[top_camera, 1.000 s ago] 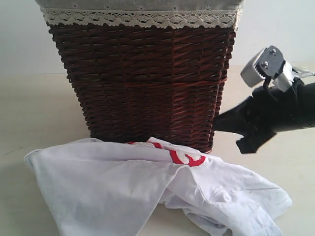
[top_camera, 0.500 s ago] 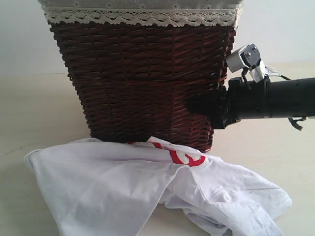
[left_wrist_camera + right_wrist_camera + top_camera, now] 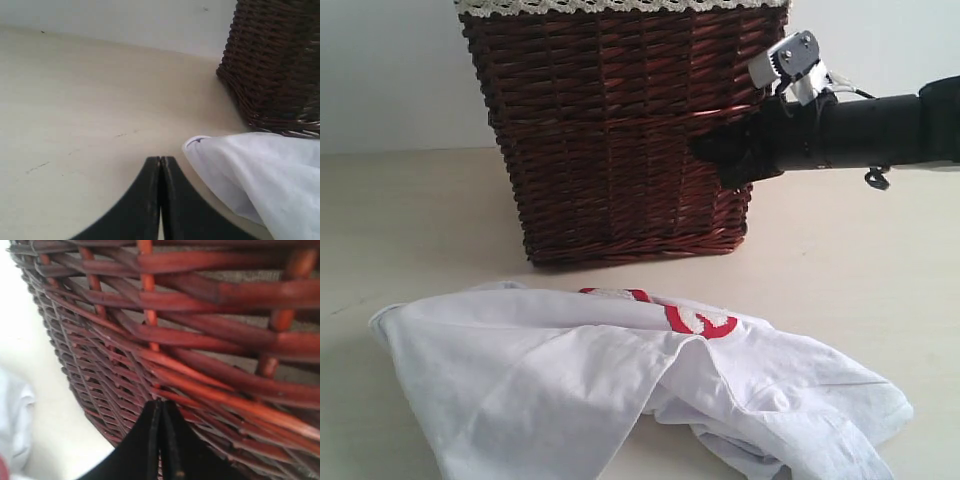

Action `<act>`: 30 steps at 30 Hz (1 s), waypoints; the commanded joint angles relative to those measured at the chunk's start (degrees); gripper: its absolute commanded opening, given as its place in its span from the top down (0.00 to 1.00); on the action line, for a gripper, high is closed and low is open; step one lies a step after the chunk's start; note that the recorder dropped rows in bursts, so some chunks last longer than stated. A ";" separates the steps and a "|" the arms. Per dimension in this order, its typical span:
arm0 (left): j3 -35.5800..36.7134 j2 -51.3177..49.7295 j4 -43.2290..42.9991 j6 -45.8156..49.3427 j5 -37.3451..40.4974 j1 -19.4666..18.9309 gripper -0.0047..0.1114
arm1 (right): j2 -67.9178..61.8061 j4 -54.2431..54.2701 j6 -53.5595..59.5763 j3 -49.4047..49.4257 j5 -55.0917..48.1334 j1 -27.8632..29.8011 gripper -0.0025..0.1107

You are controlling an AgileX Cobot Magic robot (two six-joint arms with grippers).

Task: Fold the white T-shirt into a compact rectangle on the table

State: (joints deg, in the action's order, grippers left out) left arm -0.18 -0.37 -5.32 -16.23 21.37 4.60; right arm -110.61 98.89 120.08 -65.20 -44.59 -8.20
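- Arm on the right reaches in level from the right edge, a black tube with a silver-grey bracket [image 3: 788, 60] on top. The right gripper [image 3: 718, 158] meets the right side of the wicker basket [image 3: 610, 140], well above the surface [image 3: 410, 210].
- The right wrist view alone shows that gripper's two black fingers pressed together with nothing between them. Their tips are right at the weave; whether they touch it I cannot tell.
- Only the left wrist view shows the left gripper [image 3: 161, 161]: fingers closed flat against each other, empty, well above the bare surface, just beside the left corner of the white T-shirt [image 3: 260, 170] and apart from it.
- In the exterior view the white T-shirt lies crumpled on the near surface, in front of the basket with a strip of surface between them. Red-outlined lettering [image 3: 700, 322] peeks from a fold at its far edge.
- The basket is dark red-brown woven cane, ridged and glossy, with lace trim [image 3: 620, 5] at the rim. The shirt is soft, matte and wrinkled, and the surface is smooth pale cream.
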 commanded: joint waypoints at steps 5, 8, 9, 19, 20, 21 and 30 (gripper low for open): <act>0.18 0.37 0.03 -0.04 -0.24 0.06 0.94 | -2.62 1.05 -5.27 -4.97 3.76 -4.50 0.97; 0.18 0.37 0.03 -0.04 -0.24 0.06 0.94 | -0.71 1.05 -9.35 -4.97 3.51 -4.49 0.97; 0.18 0.37 0.03 -0.04 -0.24 0.06 0.94 | 0.25 0.10 -10.67 -4.97 3.73 -4.49 0.97; 0.18 0.37 0.03 -0.04 -0.24 0.06 0.94 | 22.35 -66.78 -22.73 7.59 -25.38 -3.79 0.88; 0.18 0.37 0.03 -0.04 -0.24 0.06 0.94 | 24.99 -66.70 -15.90 14.45 -25.38 -3.79 0.76; 0.18 0.37 0.03 -0.04 -0.24 0.06 0.94 | 26.49 -65.61 -12.87 18.38 -24.09 -3.79 0.68; 0.18 0.37 0.03 -0.04 -0.24 0.06 0.94 | 26.47 -42.74 -0.59 35.58 6.01 -3.79 0.51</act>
State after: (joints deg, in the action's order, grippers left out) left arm -0.18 -0.37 -5.32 -16.23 21.37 4.60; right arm -82.19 54.04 118.76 -29.95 -42.14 -12.22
